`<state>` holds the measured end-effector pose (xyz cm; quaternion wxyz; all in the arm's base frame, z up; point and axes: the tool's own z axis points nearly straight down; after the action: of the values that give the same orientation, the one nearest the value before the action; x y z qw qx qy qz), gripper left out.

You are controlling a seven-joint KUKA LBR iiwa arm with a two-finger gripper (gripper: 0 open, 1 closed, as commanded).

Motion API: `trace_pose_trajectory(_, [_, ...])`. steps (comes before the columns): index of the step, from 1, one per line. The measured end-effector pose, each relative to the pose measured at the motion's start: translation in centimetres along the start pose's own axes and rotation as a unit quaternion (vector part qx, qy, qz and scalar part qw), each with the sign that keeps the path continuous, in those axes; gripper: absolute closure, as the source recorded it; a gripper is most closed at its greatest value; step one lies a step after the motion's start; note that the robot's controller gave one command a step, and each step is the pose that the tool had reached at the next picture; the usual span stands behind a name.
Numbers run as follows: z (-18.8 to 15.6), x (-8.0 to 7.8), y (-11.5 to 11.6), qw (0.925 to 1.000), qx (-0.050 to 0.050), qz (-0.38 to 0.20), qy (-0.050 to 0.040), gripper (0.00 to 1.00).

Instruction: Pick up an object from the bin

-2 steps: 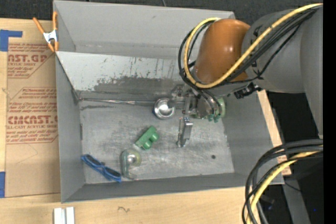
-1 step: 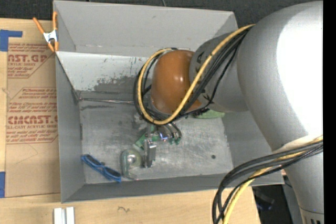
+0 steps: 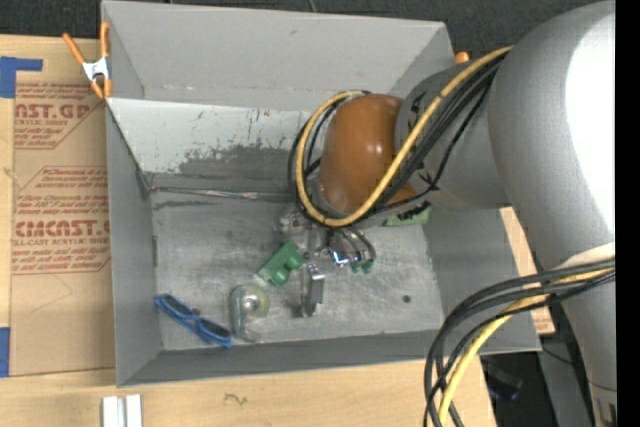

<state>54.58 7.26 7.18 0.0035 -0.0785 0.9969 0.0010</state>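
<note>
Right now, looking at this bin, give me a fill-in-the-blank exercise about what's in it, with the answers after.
1. The long thin thing in the near-left corner of the bin is ___ in colour.
2. The small block just left of the gripper is ___ in colour.
3. The arm reaches into the bin from the view's ___ side.

Missing words: blue; green; right.

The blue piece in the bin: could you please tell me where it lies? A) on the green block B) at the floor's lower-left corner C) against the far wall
B: the blue piece lies in the lower-left corner of the bin floor, beside the clear round thing and apart from the green block.
</note>
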Motion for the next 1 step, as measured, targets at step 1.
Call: trace_pose_trajectory(1, [-0.11, -0.16, 0.12, 1.0000, 0.000, -0.001, -0.0028, 1.00])
